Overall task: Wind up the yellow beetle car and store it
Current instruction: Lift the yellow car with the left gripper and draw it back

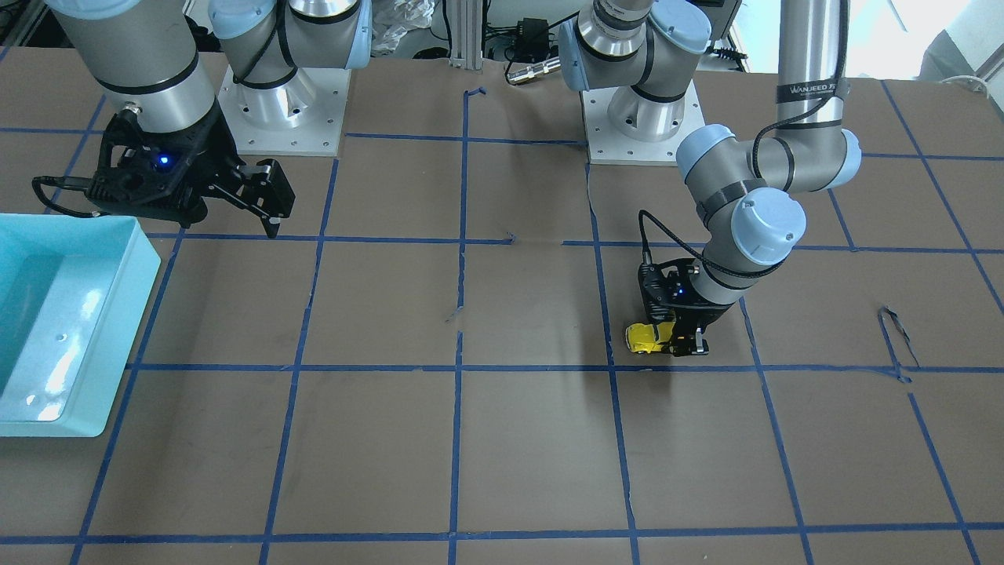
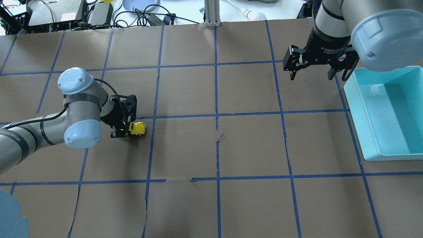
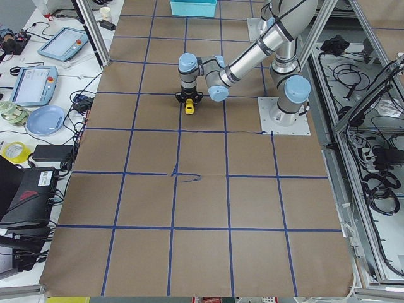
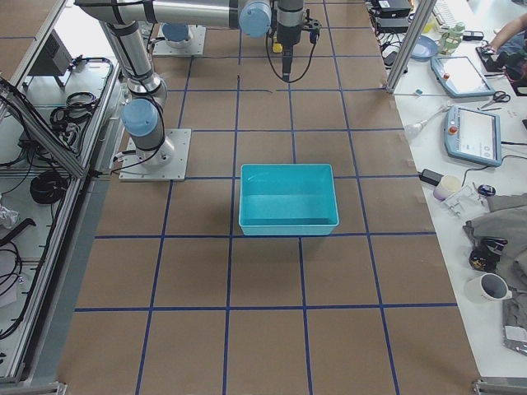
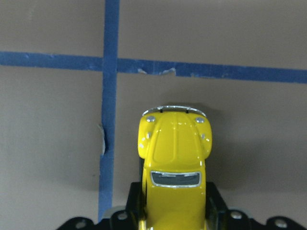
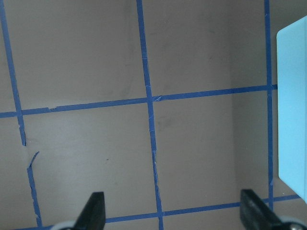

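The yellow beetle car (image 2: 138, 128) sits low at the table surface on the robot's left side, its rear end between the fingers of my left gripper (image 2: 127, 129). The left gripper is shut on it. In the left wrist view the car (image 5: 175, 163) points away from the camera, nose near a blue tape crossing. It also shows in the front view (image 1: 647, 337) beside the left gripper (image 1: 681, 340). My right gripper (image 2: 311, 75) is open and empty, held above the table next to the teal bin (image 2: 355, 109).
The teal bin (image 1: 118, 235) stands empty at the table's right end and also shows at the edge of the right wrist view (image 6: 292, 96). Brown paper with blue tape grid lines (image 2: 216, 115) covers the table. Both arm bases (image 1: 643, 125) stand at the robot's edge.
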`<move>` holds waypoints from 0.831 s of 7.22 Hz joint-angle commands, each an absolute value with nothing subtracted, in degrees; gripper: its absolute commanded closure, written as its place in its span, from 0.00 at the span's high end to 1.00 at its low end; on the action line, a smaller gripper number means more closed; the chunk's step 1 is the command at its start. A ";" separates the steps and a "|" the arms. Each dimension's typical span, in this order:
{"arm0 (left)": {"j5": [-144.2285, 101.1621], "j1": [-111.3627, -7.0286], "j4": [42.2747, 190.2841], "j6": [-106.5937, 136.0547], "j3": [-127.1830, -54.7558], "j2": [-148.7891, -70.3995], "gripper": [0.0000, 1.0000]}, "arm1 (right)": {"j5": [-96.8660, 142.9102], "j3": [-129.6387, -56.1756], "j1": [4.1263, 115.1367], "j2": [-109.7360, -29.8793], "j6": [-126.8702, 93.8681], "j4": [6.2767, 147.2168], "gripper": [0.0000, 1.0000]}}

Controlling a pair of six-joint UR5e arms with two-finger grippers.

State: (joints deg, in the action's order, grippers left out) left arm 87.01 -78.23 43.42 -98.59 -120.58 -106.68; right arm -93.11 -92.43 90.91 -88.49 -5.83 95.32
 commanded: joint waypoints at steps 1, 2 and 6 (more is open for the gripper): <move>87.01 -76.91 43.42 -98.96 -120.59 -106.70 0.27 | -92.90 -92.46 90.88 -88.68 -5.45 95.62 1.00; 87.19 -76.03 43.42 -99.66 -120.59 -106.87 0.27 | -92.90 -92.46 90.88 -88.59 -5.45 95.62 1.00; 87.36 -71.99 43.24 -102.48 -120.67 -107.31 0.27 | -92.90 -92.72 90.88 -88.68 -5.80 95.62 1.00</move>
